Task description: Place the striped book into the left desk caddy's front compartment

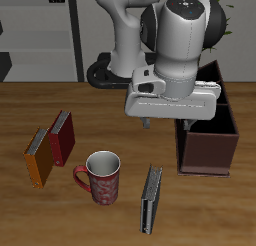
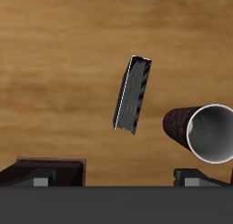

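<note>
While nothing is gripped yet, the job looks to be at the approach step. Nearest the table's front edge, the thin grey striped book [image 1: 151, 200] stands on its edge on the wood, beside a red patterned mug [image 1: 101, 177]. Next move: drop the gripper [image 1: 168, 121] over the book w/ fingers astride its spine. It hovers above, arm bent, pointing down; jaws look spread, empty. Farther back sits the dark maroon left desk caddy [image 1: 208, 142].

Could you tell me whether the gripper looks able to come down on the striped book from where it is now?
Probably yes. The gripper hangs above the table with nothing held, and the striped book lies in the open below it; the mug stands beside it but apart.
</note>
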{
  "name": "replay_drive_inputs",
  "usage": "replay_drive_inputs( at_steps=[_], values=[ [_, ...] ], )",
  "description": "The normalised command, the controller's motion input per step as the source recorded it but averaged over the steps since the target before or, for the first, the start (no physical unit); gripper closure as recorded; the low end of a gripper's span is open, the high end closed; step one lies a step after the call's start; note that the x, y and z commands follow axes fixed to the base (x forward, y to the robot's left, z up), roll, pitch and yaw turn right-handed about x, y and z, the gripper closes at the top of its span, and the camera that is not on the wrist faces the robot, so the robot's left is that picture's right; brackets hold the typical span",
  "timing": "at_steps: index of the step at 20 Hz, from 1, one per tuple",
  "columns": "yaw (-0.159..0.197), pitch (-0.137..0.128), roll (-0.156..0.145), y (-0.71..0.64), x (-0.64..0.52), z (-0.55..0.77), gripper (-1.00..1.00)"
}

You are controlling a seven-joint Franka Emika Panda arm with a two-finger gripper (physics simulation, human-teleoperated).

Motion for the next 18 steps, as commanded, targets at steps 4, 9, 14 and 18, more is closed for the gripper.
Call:
replay_drive_inputs(
  at_steps=[4,9,14,18],
  values=[
    [-0.032,-0.025,0.007,0.02,0.09,-0.15,-1.0],
    [-0.03,-0.016,0.016,0.05,0.11,-0.21,-1.0],
    [-0.017,-0.007,0.008,0.01,0.06,-0.14,-1.0],
    [-0.001,0.003,-0.011,-0.03,0.07,-0.15,-1.0]
  ],
)
